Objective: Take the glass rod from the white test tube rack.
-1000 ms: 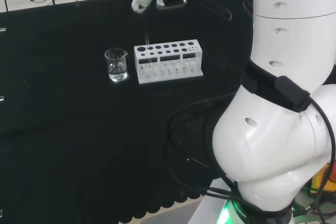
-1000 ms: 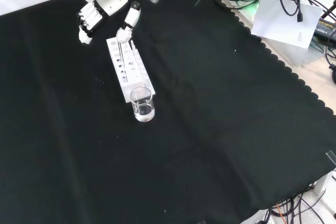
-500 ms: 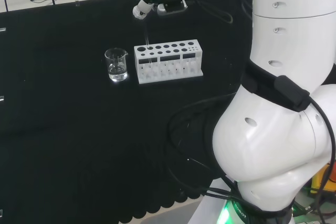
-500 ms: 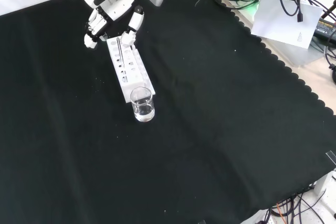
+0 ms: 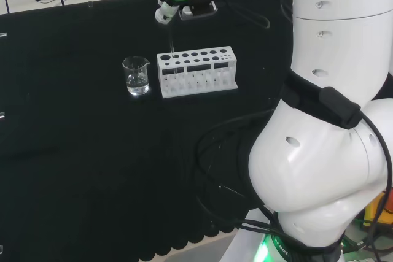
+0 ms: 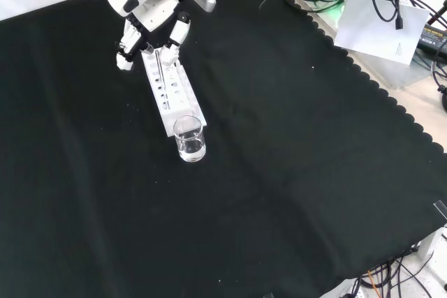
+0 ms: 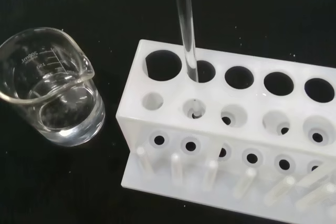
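The white test tube rack (image 5: 196,72) stands on the black cloth with a clear glass rod (image 5: 172,46) upright in the second hole from its beaker end. In the wrist view the rod (image 7: 186,30) rises out of the rack (image 7: 210,129) close to the camera. In the front view the hand (image 6: 150,12) hovers over the far end of the rack (image 6: 173,95). Its fingers (image 6: 126,52) hang on one side of the rod (image 6: 159,68) and the thumb (image 6: 175,35) on the other, apart from it. In the head view the hand (image 5: 167,9) is above the rod's top.
A small glass beaker (image 6: 190,139) with some clear liquid stands against the rack's near end in the front view; the beaker (image 5: 136,76) is left of the rack in the head view. The arm's white links (image 5: 331,115) stand at the head view's right. Cables lie past the cloth's edge.
The hand has come closer to the rack's far end, with fingers and thumb now on either side of the rod's top. Rod, rack and beaker have not moved.
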`<action>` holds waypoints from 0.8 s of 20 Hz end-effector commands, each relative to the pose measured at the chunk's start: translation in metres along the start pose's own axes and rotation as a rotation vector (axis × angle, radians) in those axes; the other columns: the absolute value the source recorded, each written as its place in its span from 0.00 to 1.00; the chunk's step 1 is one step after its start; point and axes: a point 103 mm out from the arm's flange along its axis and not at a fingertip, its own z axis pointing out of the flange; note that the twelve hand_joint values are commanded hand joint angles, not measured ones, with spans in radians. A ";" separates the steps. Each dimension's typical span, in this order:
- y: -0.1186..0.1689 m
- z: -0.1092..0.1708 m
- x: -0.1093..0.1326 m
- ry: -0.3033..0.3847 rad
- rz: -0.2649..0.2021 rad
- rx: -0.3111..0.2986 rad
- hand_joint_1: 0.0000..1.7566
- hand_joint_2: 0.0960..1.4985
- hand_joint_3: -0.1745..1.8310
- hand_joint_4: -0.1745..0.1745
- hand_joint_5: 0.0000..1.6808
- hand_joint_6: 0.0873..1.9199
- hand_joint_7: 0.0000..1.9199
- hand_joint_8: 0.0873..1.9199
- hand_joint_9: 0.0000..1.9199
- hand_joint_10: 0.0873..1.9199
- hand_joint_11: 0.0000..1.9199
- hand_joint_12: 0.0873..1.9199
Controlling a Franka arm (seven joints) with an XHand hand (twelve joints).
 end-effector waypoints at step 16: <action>0.002 0.001 0.008 -0.030 0.009 -0.028 0.56 0.78 0.00 0.00 0.38 0.43 0.54 0.39 0.76 0.31 0.74 0.43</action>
